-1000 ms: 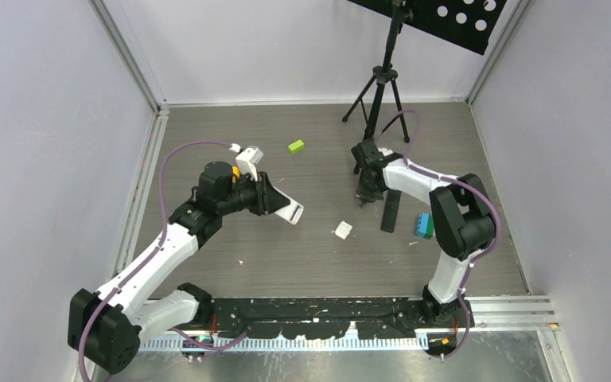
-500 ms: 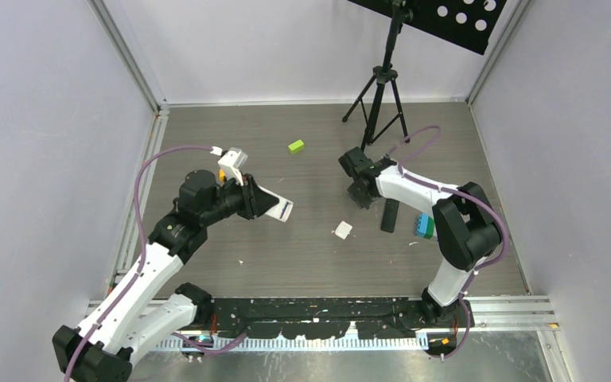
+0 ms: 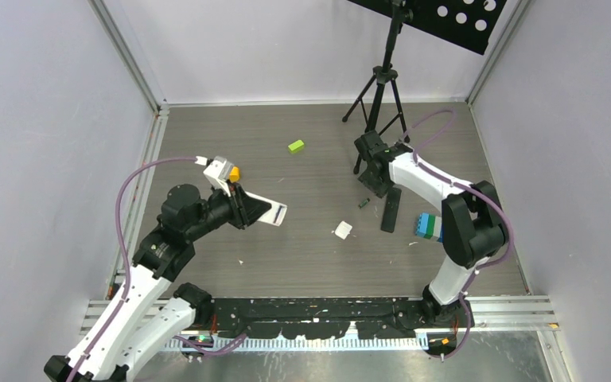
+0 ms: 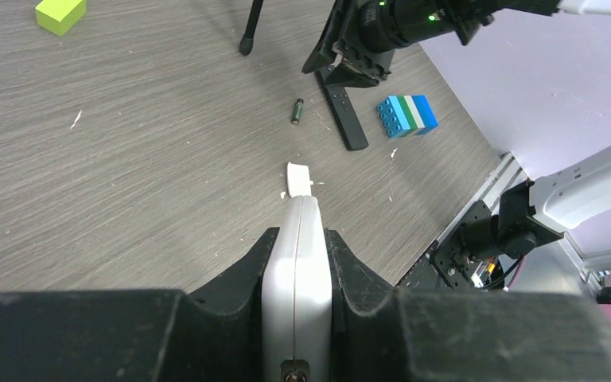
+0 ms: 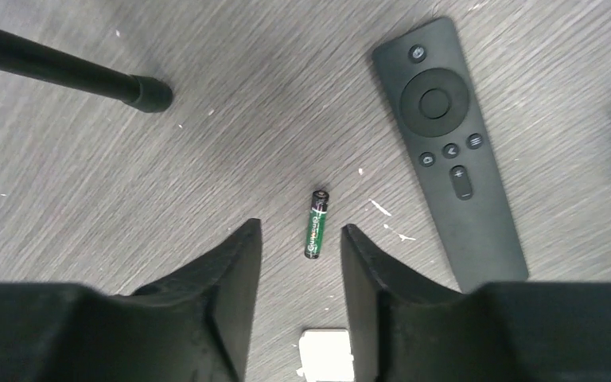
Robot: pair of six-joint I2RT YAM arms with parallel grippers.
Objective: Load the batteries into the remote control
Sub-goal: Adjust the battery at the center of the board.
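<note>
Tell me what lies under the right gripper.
A green battery lies on the table below the open right gripper, black remote beside it. The fingers cover the rest.

A green-and-black battery with pale lettering and a matte black remote control marked with small white button symbols lie on the grey, wood-grained tabletop. A white remote control sits between the black fingers of the left end effector. Also in view are a lime-green block, a small white plastic piece, toy bricks banded dark blue, light blue, white and green, a black tripod, pale lavender-grey walls, and the white, black-jointed left arm and right arm with purple cables.
</note>
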